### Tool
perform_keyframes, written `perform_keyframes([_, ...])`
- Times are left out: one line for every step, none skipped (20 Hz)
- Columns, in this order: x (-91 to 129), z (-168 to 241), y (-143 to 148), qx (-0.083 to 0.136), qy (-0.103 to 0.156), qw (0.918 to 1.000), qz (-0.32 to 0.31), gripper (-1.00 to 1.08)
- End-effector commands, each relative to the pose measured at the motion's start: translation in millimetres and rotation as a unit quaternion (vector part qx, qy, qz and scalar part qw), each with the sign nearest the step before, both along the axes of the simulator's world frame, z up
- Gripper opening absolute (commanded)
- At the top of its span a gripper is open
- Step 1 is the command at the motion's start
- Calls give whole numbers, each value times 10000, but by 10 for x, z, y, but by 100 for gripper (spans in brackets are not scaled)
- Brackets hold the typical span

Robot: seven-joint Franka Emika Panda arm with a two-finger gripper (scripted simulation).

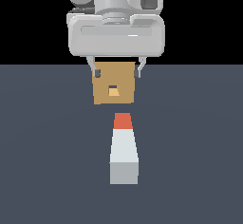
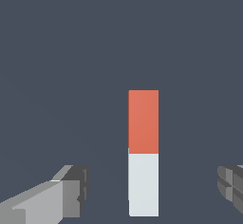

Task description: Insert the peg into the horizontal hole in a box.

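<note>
Below my spread, empty pincer [image 2: 149,190] the peg [image 2: 143,161] lies flat on the counter [image 1: 47,147], its long axis running 6 to 12 o'clock between the fingers, red end at 12 toward the hole [image 1: 113,91] in the box [image 1: 113,88].

A flat, matte, dark slate-grey counter [image 1: 42,171] is being shown spreading across both views, and a plain black backdrop [image 1: 28,23] is being seen behind it.

Peg [image 1: 124,149] flat on desk, red end toward my box [image 1: 113,89]; hole [image 1: 113,92] seemingly faces it, apart.
</note>
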State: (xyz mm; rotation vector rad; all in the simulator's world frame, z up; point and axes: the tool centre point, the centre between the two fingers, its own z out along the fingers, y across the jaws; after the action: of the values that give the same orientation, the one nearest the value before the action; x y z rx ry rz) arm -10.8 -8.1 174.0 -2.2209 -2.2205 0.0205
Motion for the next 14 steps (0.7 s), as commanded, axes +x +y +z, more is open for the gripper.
perform_keyframes([0, 0, 0, 0, 0, 10000, 0, 100])
perform_keyframes([0, -4, -3, 0, 0, 10000, 0, 100])
perform_keyframes([1, -14, -12, 0, 0, 10000, 0, 100])
perform_keyframes([3, -31, -26, 0, 0, 10000, 0, 100])
perform_keyframes([5, -52, -45, 1, -3, 10000, 1, 100])
perform_keyframes([8, -83, -71, 1, -3, 10000, 1, 100])
perform_keyframes([11, -117, -102, 3, -6, 10000, 3, 100])
perform_keyframes([15, -158, -138, 4, -9, 10000, 4, 100])
perform_keyframes([20, -206, -180, 5, -11, 10000, 5, 100])
perform_keyframes([25, -260, -226, 6, -12, 10000, 6, 100])
perform_keyframes([31, -318, -276, 8, -15, 10000, 8, 100])
perform_keyframes([38, -380, -330, 10, -19, 10000, 10, 100])
perform_keyframes([46, -448, -388, 12, -22, 10000, 11, 100])
perform_keyframes([55, -517, -448, 15, -26, 10000, 13, 100])
